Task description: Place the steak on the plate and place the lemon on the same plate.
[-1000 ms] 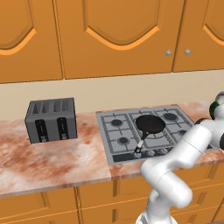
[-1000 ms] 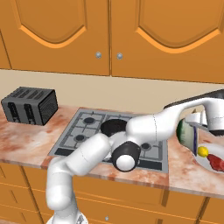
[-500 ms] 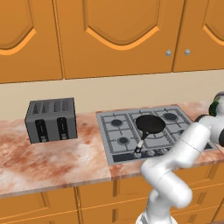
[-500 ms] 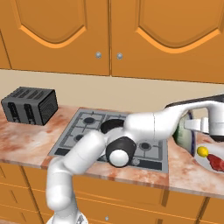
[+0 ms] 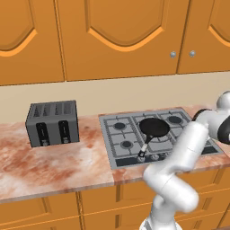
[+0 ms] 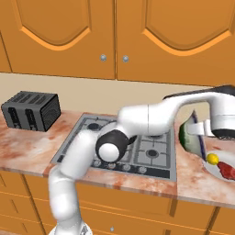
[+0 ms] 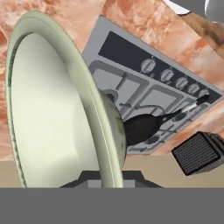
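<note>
Bowl: our gripper [image 6: 198, 134] lifts the tilted pale bowl [image 6: 189, 133], right of frame; finger grip unclear.
Plate: lemon [image 6: 212, 159] and steak [image 6: 227, 169] lie together, lower right.

The white Franka arm with dark joints [image 6: 137, 120] rose from the base, bent at a dark-faced elbow joint [image 6: 109, 147] low over the front edge of the counter, then ran up and out toward the right end of the counter. Its forearm lay roughly level — the wrist turned downward at the far end. The two-finger gripper [image 6: 198, 131] pointed left near the counter's right edge; whether its jaws stood apart or closed could not be told.
</note>
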Available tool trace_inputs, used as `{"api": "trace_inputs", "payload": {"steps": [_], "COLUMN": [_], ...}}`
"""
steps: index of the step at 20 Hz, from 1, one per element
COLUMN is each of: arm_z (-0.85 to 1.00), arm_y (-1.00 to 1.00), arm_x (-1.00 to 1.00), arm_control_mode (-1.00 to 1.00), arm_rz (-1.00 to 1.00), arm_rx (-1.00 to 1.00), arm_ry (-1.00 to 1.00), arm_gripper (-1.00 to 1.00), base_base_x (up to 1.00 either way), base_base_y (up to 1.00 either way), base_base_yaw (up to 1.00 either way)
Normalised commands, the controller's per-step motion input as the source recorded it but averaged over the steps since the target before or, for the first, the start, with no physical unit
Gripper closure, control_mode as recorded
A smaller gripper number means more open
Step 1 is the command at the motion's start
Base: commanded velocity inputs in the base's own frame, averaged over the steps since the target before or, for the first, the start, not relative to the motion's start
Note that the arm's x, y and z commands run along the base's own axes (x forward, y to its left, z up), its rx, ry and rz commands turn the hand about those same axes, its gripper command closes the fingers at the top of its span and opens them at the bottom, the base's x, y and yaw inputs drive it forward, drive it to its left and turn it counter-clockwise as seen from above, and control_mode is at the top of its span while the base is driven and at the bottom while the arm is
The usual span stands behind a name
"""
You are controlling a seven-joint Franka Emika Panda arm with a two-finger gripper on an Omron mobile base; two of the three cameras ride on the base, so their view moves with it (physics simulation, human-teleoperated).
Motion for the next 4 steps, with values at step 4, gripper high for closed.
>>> {"api": "trace_inputs", "payload": {"steps": [4], "arm_z": [0.12], "arm_y": [0.38], "arm_x": [-0.32], "arm_control_mode": [-1.0], "arm_rz": [0.0], "arm_rx": [-0.13], "arm_ry": [-0.04], "arm_gripper": [1.0], "base_base_x": [0.0], "base_base_y": [0.0], "base_base_yaw": [0.0]}}
